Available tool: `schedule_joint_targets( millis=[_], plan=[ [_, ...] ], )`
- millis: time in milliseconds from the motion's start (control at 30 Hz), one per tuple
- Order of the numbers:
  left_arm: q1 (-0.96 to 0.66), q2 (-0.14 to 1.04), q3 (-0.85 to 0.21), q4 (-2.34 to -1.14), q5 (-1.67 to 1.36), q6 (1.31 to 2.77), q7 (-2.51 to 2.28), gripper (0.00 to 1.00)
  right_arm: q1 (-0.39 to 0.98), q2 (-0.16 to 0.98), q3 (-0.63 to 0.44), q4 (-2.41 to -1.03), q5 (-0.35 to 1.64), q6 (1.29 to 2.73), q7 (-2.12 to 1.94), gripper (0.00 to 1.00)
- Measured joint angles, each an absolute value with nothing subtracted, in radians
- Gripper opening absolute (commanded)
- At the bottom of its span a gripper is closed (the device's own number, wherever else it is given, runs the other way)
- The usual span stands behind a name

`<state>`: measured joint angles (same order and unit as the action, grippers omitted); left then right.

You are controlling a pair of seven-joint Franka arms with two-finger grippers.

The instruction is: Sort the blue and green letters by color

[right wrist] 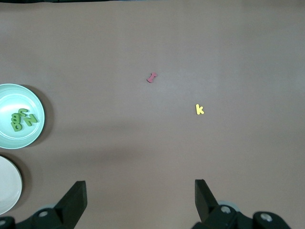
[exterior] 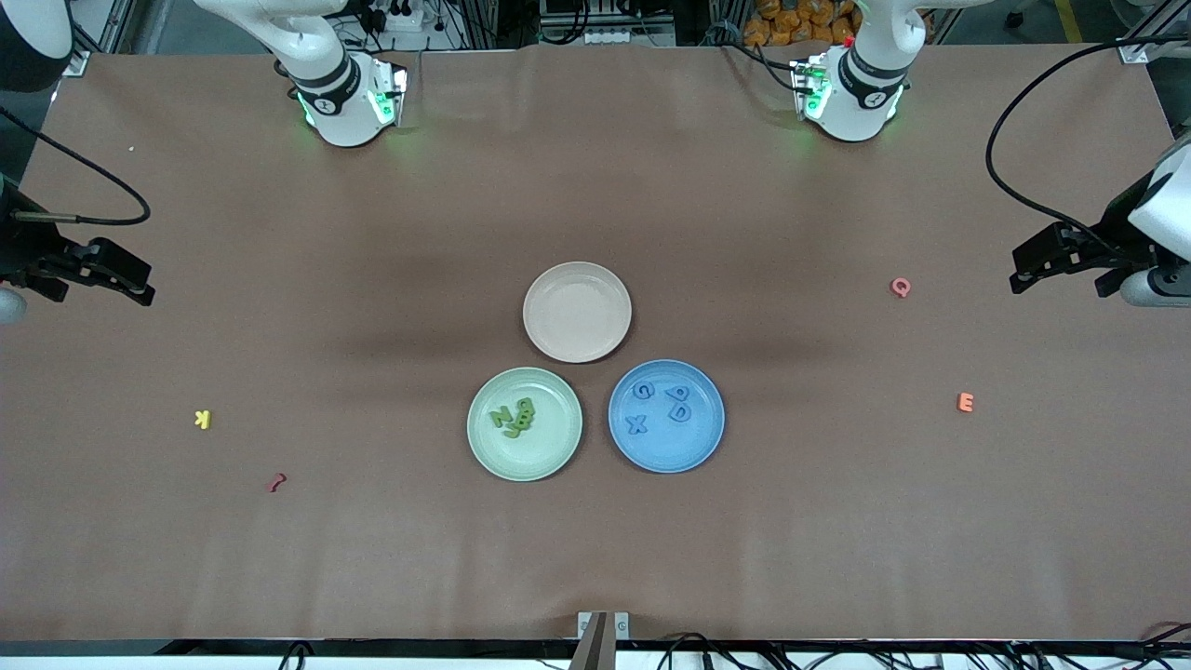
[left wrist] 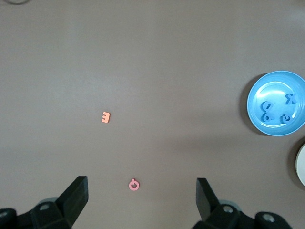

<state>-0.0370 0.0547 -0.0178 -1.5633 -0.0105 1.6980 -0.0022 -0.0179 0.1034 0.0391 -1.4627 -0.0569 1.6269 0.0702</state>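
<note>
A high front camera faces both robot bases, taking in the whole table (exterior: pixel 372 558). Each wrist camera looks straight down from well above the surface — the left wrist view shares the blue plate (left wrist: pixel 276 90) (exterior: pixel 666 456) with the front view, the right wrist view shares the green plate (right wrist: pixel 21 136) (exterior: pixel 524 465).

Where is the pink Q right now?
In the front view, the pink Q lies on the bare table toward the left arm's end, farther from the camera than the orange E, near the open left gripper.
</note>
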Motion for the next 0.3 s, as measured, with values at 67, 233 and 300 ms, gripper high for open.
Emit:
schedule_joint_targets(
  millis=[67,233,300],
  plan=[
    [-0.037,0.055,-0.018,-1.563,-0.011,1.698,-0.002,1.0,-0.018,0.103,0.039,-1.463,-0.057,1.627,0.07,1.0],
    [-0.037,0.055,-0.018,-1.563,-0.011,1.698,-0.002,1.0,-0.018,0.103,0.039,-1.463,-0.057,1.625,0.07,1.0],
    [-0.037,0.055,-0.018,-1.563,-0.011,1.698,-0.002,1.0,-0.018,0.103,0.039,-1.463,-0.057,1.622,0.07,1.0]
  ],
)
